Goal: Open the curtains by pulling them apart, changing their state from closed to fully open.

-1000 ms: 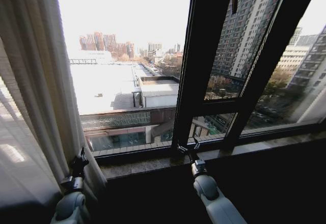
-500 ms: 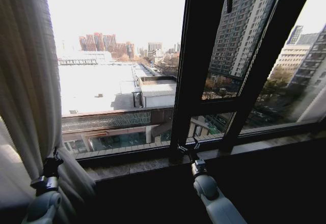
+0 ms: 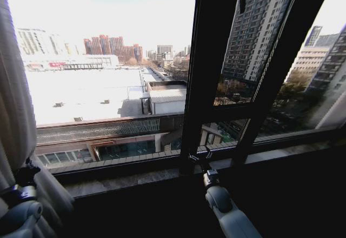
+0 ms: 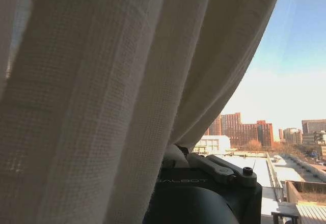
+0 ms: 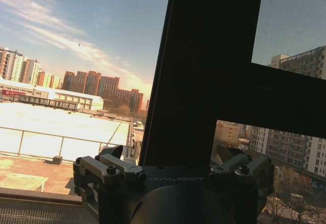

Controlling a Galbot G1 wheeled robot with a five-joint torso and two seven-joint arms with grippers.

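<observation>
Curtains (image 3: 13, 135) bunch left of the window frame (image 3: 208, 70), gripped by the left pincer (image 3: 24, 176) to clear the glass; right pincer (image 3: 201, 156) waits wide below the frame.

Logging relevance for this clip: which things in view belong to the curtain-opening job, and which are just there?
Belonging to the job:
curtain, bunched at the left
left gripper, pressed into its folds

Just there:
right gripper, open by the sill
black window frame
stone sill

Spread right claw (image 5: 175, 170) before window frame (image 5: 204, 76)
</observation>
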